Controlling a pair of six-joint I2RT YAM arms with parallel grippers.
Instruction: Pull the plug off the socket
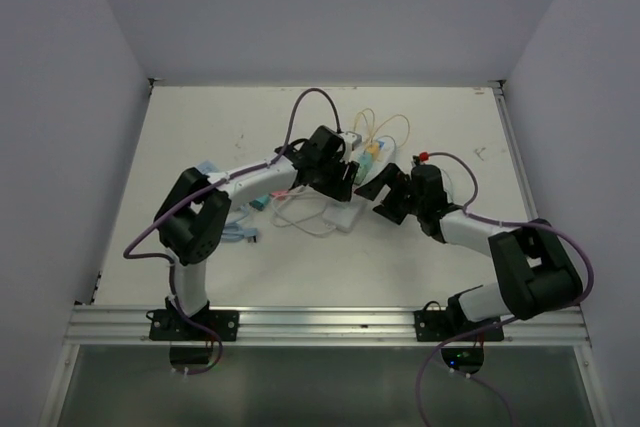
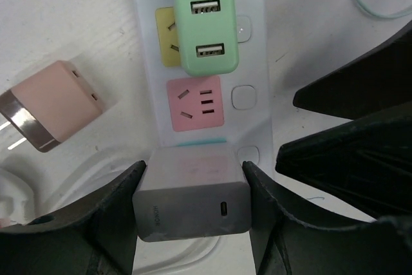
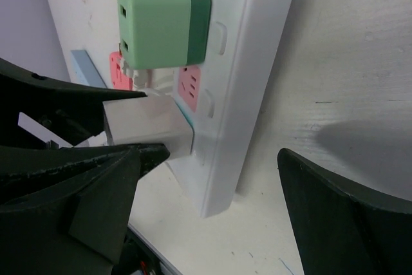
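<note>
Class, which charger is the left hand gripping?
The grey charger, between the left hand's fingers; the green one sits untouched, the pink one lies unplugged.

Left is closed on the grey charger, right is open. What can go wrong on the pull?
1. The right gripper is open and not clamped on the power strip, so the strip may lift along with the grey charger when the left gripper pulls.
2. A tilted pull could swing the charger or a finger into the green charger plugged in nearby.
</note>
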